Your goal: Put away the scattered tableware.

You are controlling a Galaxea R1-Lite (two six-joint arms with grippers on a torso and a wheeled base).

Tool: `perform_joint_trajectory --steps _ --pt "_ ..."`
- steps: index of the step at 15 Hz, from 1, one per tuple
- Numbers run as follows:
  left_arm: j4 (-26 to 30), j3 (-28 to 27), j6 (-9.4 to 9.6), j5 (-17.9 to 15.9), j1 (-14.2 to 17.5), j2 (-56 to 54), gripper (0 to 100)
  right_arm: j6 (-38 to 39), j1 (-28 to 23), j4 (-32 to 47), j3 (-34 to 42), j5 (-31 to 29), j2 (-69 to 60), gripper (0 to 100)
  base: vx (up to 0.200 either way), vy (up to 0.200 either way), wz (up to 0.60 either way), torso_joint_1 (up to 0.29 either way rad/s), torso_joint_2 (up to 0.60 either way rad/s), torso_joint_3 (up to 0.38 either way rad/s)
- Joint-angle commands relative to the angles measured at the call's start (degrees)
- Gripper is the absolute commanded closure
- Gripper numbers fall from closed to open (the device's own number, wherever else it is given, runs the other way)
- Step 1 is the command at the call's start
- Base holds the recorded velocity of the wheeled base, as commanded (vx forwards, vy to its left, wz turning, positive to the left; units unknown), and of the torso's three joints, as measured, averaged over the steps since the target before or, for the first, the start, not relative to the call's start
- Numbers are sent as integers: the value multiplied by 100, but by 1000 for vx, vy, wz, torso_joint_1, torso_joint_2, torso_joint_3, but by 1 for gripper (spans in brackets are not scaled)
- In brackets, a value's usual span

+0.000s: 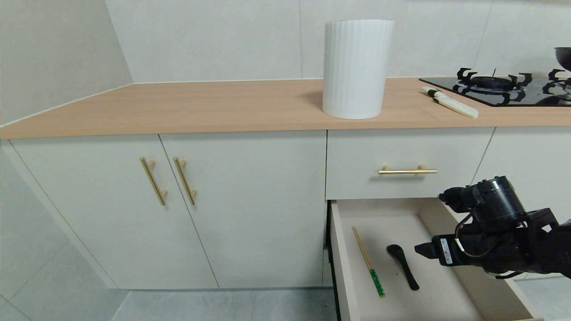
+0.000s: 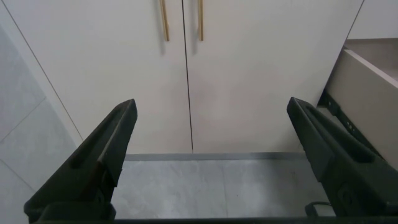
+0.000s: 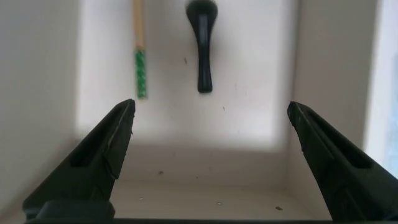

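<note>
Right jaws: spread wide, empty, touching nothing, poised over the open drawer (image 1: 342,267).
Left jaws: spread wide, empty, facing the cupboard doors (image 2: 249,62).
Done: chopsticks (image 1: 368,262) and spoon (image 1: 403,266) lie in the drawer, just ahead of the right jaws, side by side but apart.
Outstanding: knife (image 1: 451,103) on the surface (image 1: 200,107), well above and beyond the right jaws; drawer not yet shut.
Progress: judged past halfway.

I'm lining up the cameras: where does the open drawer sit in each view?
Head: open drawer, lower right, below the counter.
Left wrist: its outer side, beside the cabinet doors.
Right wrist: its floor, under the chopsticks.
Landmark: black spoon lying in it, head and right wrist.
</note>
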Motion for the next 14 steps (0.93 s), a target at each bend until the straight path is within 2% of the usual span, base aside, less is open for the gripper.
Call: perform_joint_trajectory --steps 1,3,11,14 --pt "0 0 0 2 1 9 0 -1 39 5 -10 -2 -168 0 0 0 0 0 0 0" --pt "0 0 0 2 1 9 0 -1 48 14 8 -2 -195 0 0 0 0 0 0 0" --pt "0 0 -9 2 1 9 0 -27 145 181 52 -2 -292 0 -200 0 0 2 4 4" --pt "0 0 -9 2 1 9 0 -27 232 181 131 -2 -283 0 0 0 0 0 0 0"
